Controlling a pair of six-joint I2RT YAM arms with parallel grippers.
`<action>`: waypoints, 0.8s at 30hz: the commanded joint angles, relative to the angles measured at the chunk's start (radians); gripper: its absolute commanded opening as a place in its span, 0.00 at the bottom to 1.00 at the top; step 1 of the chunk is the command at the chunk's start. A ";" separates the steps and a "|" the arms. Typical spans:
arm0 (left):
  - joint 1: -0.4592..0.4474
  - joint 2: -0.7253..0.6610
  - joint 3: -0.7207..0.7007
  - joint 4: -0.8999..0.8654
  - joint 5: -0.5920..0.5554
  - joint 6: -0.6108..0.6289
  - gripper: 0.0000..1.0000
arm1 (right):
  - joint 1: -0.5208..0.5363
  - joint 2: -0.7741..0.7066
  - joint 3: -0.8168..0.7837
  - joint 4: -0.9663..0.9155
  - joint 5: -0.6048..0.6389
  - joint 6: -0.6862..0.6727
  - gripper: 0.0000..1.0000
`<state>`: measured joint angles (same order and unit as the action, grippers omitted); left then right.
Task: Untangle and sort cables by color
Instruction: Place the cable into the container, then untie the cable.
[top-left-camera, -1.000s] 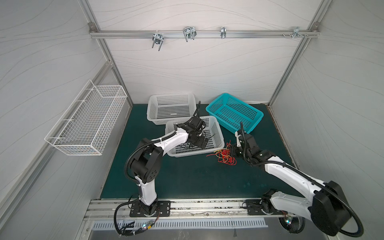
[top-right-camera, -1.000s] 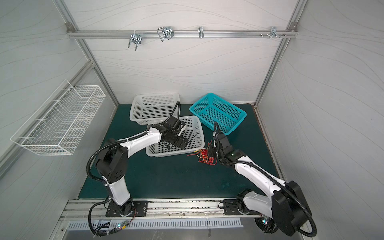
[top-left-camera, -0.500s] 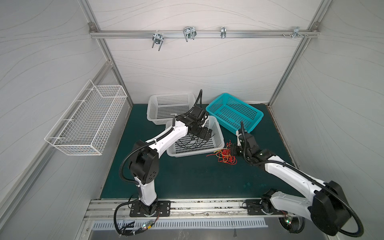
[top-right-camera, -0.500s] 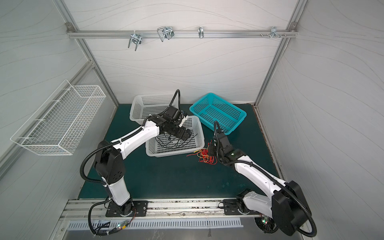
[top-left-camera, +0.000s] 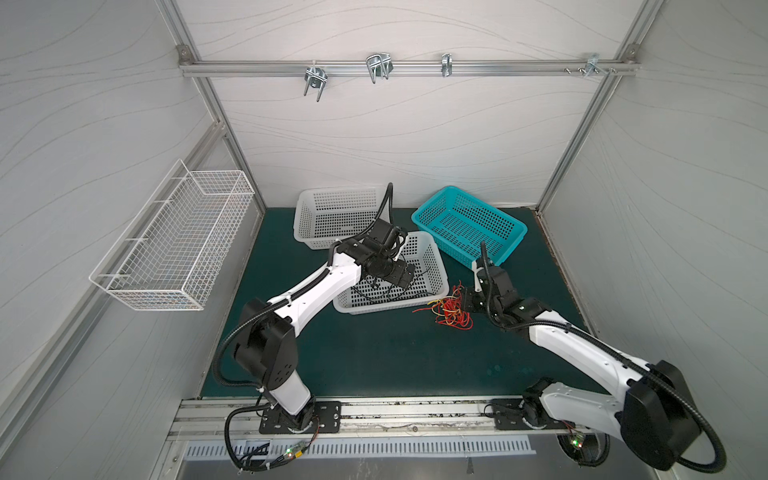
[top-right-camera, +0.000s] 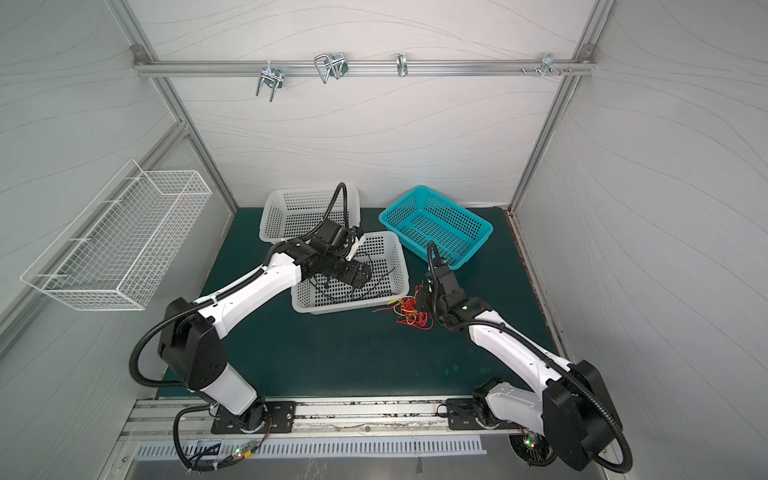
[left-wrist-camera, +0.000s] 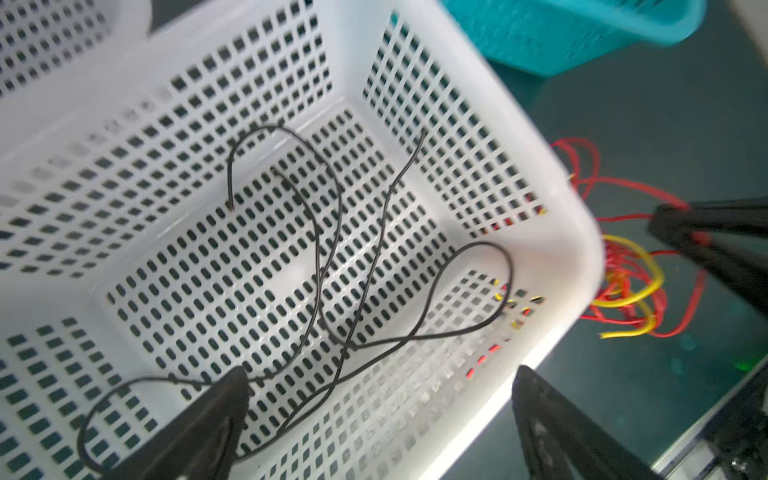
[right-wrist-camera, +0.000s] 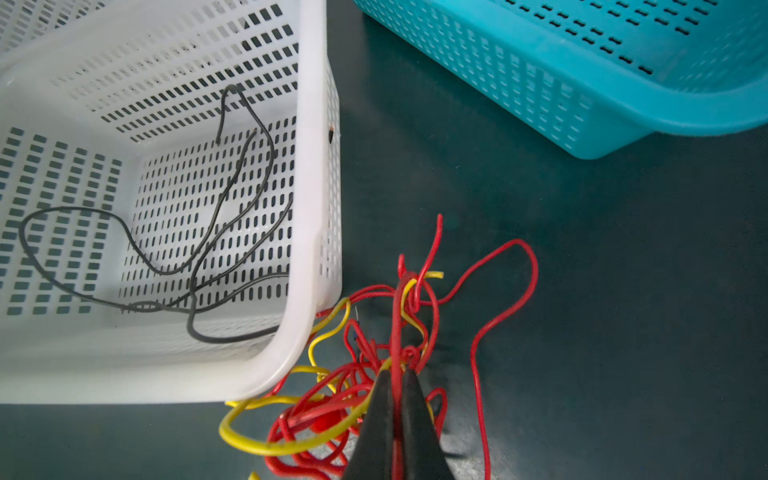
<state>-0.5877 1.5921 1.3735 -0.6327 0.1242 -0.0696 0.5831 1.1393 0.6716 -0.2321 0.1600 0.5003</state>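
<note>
Two top cams high up front, downward; wrist cams close-in, both w/ white basket (left-wrist-camera: 577, 257) (right-wrist-camera: 311, 166).

Black cables (right-wrist-camera: 232, 340) looped inside white basket (right-wrist-camera: 311, 187), red and yellow cables (right-wrist-camera: 397, 324) tangled together just beside it

Three plastic baskets sit on the tabletop (top-left-camera: 374, 353): one rear white basket (top-left-camera: 307, 220), one front white basket (top-left-camera: 436, 266) and one teal basket (top-left-camera: 469, 224) at centre right. One wire basket (top-left-camera: 178, 245) hangs at the left of the frame. Four metal hooks (top-left-camera: 378, 68) run across the top.

There are two robot arms (top-left-camera: 316, 291), with one left end effector (left-wrist-camera: 378, 376) and one right end effector (right-wrist-camera: 397, 372).

At least two black cables (left-wrist-camera: 324, 249) are visible. The red cables (right-wrist-camera: 503, 291) and yellow cables (right-wrist-camera: 266, 446) form one tangle, too knotted to count.
</note>
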 joint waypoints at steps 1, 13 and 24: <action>-0.001 -0.050 -0.030 0.154 0.100 -0.016 0.99 | -0.005 -0.022 0.014 -0.031 0.023 -0.002 0.00; -0.120 -0.020 -0.050 0.301 0.167 0.033 1.00 | -0.004 -0.280 0.053 -0.111 0.030 -0.130 0.00; -0.188 0.058 0.008 0.347 0.233 0.055 0.97 | -0.004 -0.463 0.078 -0.137 0.000 -0.213 0.00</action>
<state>-0.7666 1.6375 1.3300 -0.3286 0.3233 -0.0437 0.5823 0.6853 0.7284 -0.3546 0.1596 0.3153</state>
